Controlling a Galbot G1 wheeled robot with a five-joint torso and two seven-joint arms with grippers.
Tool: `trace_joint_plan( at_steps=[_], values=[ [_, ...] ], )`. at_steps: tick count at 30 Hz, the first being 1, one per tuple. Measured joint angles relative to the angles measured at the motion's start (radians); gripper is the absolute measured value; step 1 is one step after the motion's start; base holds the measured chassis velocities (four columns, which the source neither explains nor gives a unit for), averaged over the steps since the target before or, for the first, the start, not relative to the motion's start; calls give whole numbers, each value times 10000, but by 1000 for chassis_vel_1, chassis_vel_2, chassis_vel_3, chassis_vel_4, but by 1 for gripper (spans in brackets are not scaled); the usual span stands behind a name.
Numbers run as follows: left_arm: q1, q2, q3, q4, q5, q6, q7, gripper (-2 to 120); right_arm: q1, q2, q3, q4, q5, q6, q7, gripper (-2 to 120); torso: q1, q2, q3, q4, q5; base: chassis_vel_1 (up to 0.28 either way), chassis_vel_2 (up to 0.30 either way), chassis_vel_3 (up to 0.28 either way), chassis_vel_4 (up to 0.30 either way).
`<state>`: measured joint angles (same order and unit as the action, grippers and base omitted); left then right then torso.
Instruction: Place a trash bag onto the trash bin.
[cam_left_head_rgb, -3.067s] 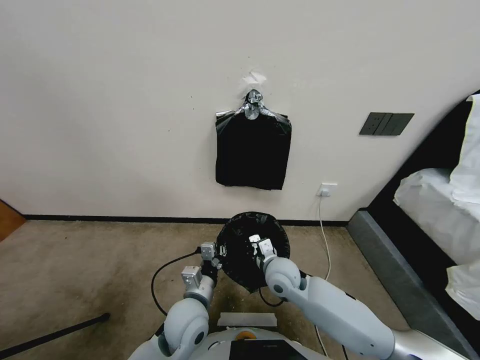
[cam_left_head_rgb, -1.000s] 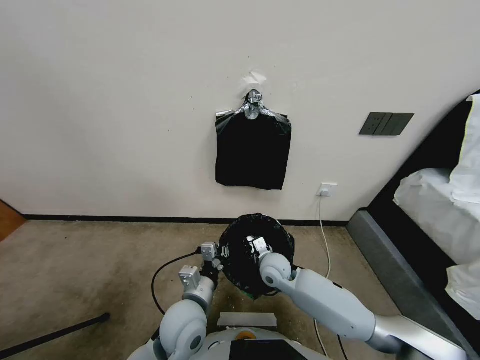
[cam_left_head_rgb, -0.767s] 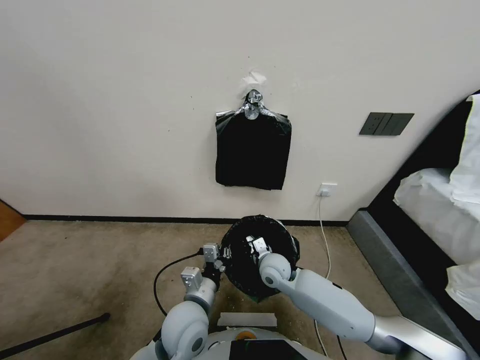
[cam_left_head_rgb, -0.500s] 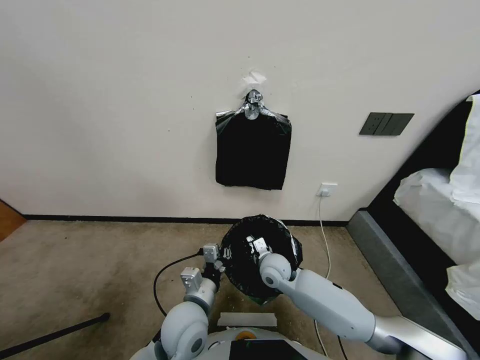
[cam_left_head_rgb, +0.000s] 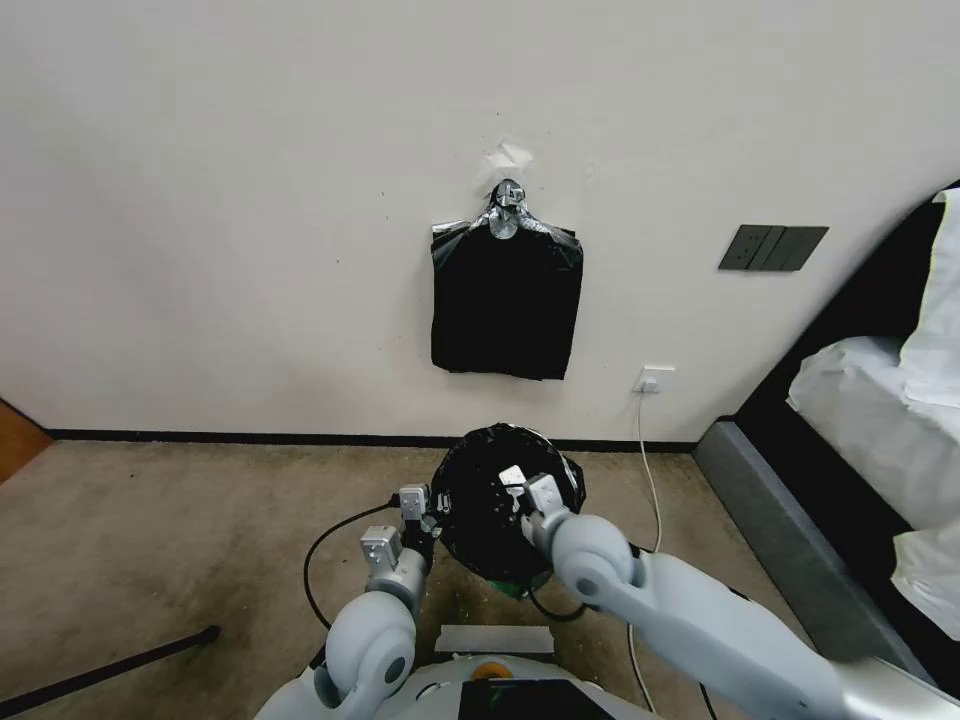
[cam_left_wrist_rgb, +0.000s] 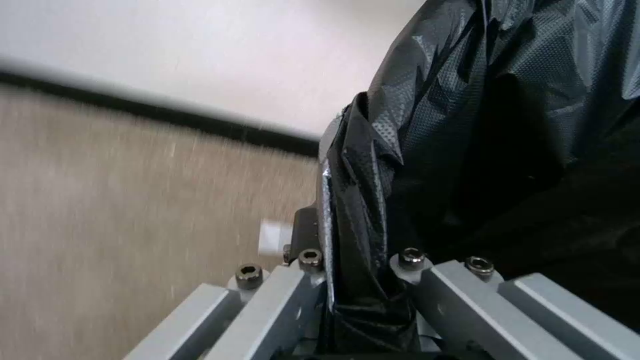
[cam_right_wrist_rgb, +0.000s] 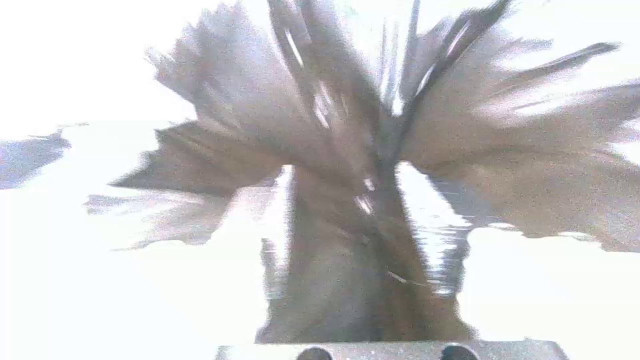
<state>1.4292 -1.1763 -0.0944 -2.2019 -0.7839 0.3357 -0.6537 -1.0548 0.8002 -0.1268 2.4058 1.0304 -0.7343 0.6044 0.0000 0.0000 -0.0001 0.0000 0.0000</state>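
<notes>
Left end effector (cam_left_head_rgb: 432, 507): closed on a gathered fold of the trash bag (cam_left_head_rgb: 505, 500) at the left side of its mouth; in the left wrist view I see the black film bunched tight between the two grey fingers (cam_left_wrist_rgb: 280, 295).

Right end effector (cam_left_head_rgb: 520, 490): inside the opened bag mouth towards its right side. The right wrist view shows streaked film (cam_right_wrist_rgb: 360, 210) running up from between its fingers, but whether it is pinched on the bag or letting go I cannot tell.

Trash bag: spread into a round black opening held by the left arm, above the carpet (cam_left_head_rgb: 180, 530), near the wall (cam_left_head_rgb: 250, 200).

Trash bin: I can make out a little of its green body below the bag; the bag hides the rest.

Hazards, my judgement:
- Thin film under tension from the left grip may tear or slip out if that arm pulls further.
- With the rim hidden, the mouth may miss one side and leave the bag sagging inside.
- A light bin may tip or slide if the film drags it.

Behind: bundle of black bags (cam_left_head_rgb: 506, 300) hanging from a silver clip (cam_left_head_rgb: 508, 207) on the wall, well apart, untouched.
</notes>
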Motion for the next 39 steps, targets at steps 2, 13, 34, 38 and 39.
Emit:
trace_joint_plan(
  at_steps=[2, 13, 34, 38, 39],
  values=[
    [-86, -84, -26, 91, -448, 70, -235, 3, -374, -45, 436, 183, -128, 0, -240, 54, 0, 0, 0, 0, 3, 0, 0, 0, 0],
    [-522, -859, -327, 1059, -1636, 608, -1350, 3, -3381, 481, 2127, 561, -2260, 55, -1191, 93, 0, 0, 1, 0, 2, 0, 0, 0, 0],
    [-511, -702, -108, 1436, -1724, 803, -1543, 15, -3359, 771, 2214, 214, -2659, 123, -1281, 100, 0, 0, 1, 1, 0, 0, 0, 0, 0],
    [-369, -674, -184, 1237, -1376, 751, -1128, 29, -3462, 965, 2395, 12, -3077, 638, -1350, 100, 0, 0, 1, 1, -1, 0, 0, 0, 0],
    [-316, -607, -209, 1125, -1229, 691, -940, 34, -3525, 1063, 2439, -53, -3294, 812, -1409, 100, 0, 0, 1, 1, -1, 0, 0, 0, 0]
  ],
)
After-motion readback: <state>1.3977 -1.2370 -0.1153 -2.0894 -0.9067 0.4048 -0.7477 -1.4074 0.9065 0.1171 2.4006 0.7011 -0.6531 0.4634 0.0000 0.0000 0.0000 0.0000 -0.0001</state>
